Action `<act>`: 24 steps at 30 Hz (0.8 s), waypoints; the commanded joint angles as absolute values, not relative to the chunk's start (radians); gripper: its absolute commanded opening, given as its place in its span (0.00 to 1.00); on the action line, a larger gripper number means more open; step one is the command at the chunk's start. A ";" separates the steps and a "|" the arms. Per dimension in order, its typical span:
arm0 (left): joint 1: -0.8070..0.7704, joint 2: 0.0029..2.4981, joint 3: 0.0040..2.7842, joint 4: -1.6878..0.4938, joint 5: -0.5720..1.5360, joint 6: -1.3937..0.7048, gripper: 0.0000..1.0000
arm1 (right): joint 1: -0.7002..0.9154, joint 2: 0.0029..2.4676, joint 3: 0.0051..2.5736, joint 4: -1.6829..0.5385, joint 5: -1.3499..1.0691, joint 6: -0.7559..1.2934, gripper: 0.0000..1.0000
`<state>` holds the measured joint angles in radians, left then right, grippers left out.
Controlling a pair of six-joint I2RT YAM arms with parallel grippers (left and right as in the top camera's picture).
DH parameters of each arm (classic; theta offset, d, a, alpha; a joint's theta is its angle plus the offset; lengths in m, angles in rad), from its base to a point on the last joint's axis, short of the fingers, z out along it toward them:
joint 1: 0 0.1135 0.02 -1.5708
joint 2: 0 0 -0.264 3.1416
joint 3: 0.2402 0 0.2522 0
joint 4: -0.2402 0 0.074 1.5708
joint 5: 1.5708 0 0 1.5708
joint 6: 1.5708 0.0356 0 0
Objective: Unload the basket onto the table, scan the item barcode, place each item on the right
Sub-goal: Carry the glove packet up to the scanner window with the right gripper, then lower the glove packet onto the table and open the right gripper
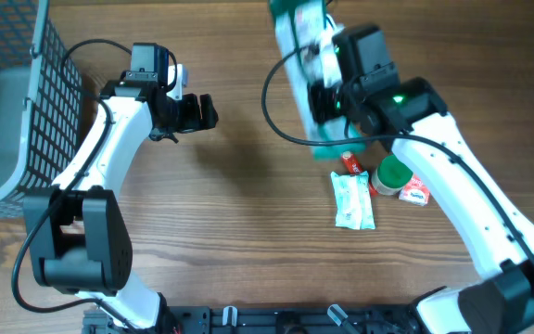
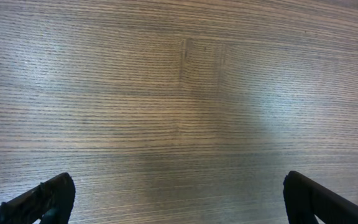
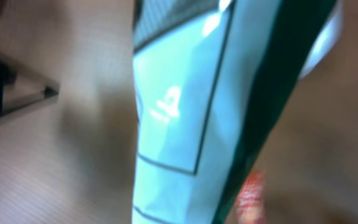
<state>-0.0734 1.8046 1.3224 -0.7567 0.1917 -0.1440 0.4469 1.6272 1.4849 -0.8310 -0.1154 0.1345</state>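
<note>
The green-and-white packet (image 1: 297, 63) hangs off the table (image 1: 239, 232), clamped in the right gripper (image 1: 321, 98), whose jaws are pinched tight on its lower half. The packet runs lengthwise away from the gripper toward the far edge of the table. In the right wrist view the packet (image 3: 185, 124) fills the frame right in front of the fingers, too blurred to read any print. Just below that gripper, lying on the wood, are a small red item (image 1: 351, 163), a pale sachet (image 1: 353, 201), a green-lidded jar (image 1: 392, 173) and a little red-and-white box (image 1: 415, 192). Well apart from the packet, the left gripper (image 1: 200, 111) is spread wide and empty, its fingers (image 2: 48, 198) over bare wood. Behind that arm stands a wire basket (image 1: 58, 102).
</note>
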 commanded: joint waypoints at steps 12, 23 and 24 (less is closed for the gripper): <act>-0.070 1.801 1.328 -0.755 0.193 -0.142 1.00 | 0.458 1.729 1.269 -0.831 -0.349 0.449 0.08; -0.070 1.801 1.328 -0.756 0.193 -0.142 1.00 | 0.459 1.731 1.176 -0.798 -0.217 0.447 0.45; -0.070 1.801 1.328 -0.756 0.193 -0.142 1.00 | 0.459 1.731 1.176 -0.798 -0.216 0.447 0.48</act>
<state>-0.0734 1.8046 1.3224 -0.7578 0.1921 -0.1440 0.4507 1.7176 1.1809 -0.8021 -0.2504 0.4419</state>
